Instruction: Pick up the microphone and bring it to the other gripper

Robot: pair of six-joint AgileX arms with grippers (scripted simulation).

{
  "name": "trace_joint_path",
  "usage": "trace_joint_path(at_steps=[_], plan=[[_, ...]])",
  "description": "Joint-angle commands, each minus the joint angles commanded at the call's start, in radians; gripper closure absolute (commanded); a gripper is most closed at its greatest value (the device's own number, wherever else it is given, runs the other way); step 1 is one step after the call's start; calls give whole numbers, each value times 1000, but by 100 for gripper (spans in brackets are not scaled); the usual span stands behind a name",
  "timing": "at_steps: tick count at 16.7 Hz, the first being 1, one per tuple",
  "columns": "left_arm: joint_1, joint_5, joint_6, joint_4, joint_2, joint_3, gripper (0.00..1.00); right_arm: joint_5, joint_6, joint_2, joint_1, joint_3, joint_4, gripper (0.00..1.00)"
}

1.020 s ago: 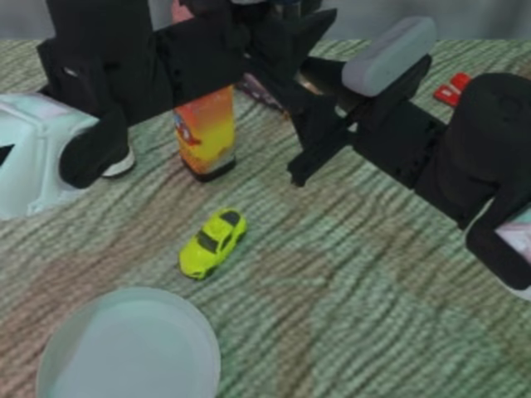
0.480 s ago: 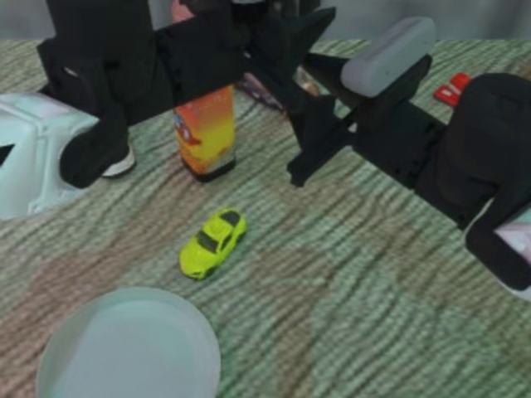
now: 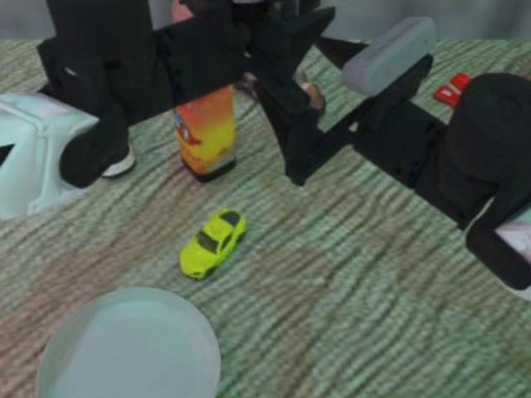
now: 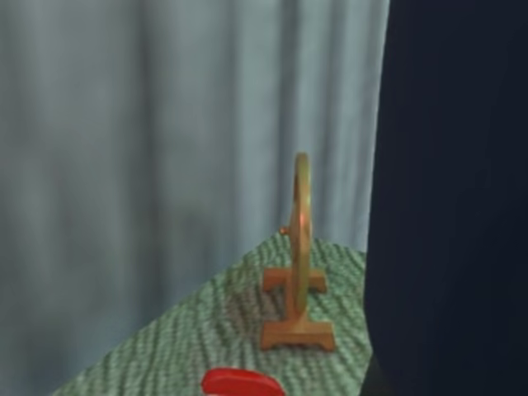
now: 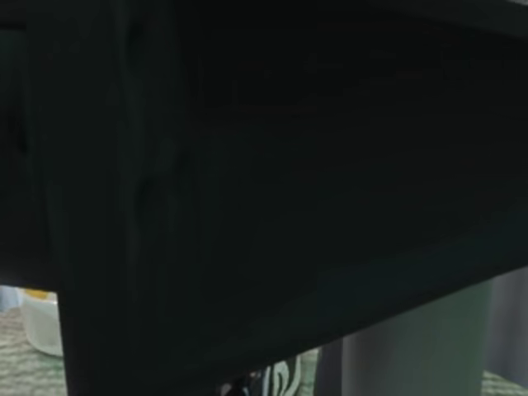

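Note:
In the top view my two black arms meet at the back middle of the table. My left gripper [image 3: 282, 58] comes in from the back left and my right gripper [image 3: 309, 116] from the right, under its grey rounded pad [image 3: 390, 54]. The microphone is largely hidden among these black parts. Only a small pale piece [image 3: 312, 93] shows where they overlap. A dark navy mass [image 4: 454, 198], apparently the microphone's foam head, fills one side of the left wrist view. The right wrist view is dark.
An orange-yellow carton [image 3: 205, 133] stands just left of the meeting point. A lime toy car [image 3: 213, 242] lies in the middle and a white plate [image 3: 129, 348] at the front left. A red object [image 3: 452, 87] lies back right. A wooden ring stand [image 4: 299, 264] shows near the curtain.
Where the grippers meet, a long black part has swung toward the table's front and now overlaps my right gripper's lower finger. The arms' bodies, the carton and the car have stayed put.

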Motion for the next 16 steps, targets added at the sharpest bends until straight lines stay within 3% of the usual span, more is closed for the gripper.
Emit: trace_joint_path(at_steps=[7, 16], plan=[[2, 2, 1, -1, -1, -2, 100, -1, 0, -4, 2, -3, 0, 0], [162, 140, 7, -11, -82, -77, 100, -49, 3, -267, -33, -256, -9, 0]])
